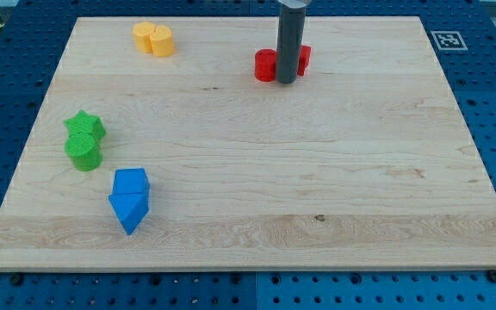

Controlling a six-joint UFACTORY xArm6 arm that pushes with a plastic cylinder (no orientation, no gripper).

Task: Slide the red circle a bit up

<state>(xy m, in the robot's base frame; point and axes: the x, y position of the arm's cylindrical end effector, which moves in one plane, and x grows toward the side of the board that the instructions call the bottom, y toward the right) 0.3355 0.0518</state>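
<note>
Red circle (266, 66): lying just left of my tip (286, 83), seemingly touching.
Second red block (303, 58): peeking out right, shape unclear.
Tip: a bare rod, gripping nothing.

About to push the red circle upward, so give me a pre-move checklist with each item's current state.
1. My tip sits at the red circle: ok.
2. Tip below the circle for an upward push: not ok, it stands at its right, between the two red blocks.
3. Second red block clear of the tip: cannot tell, the rod hides the gap.
4. Room above the circle on the board: ok, though little.
5. Yellow blocks out of the path: ok.
</note>
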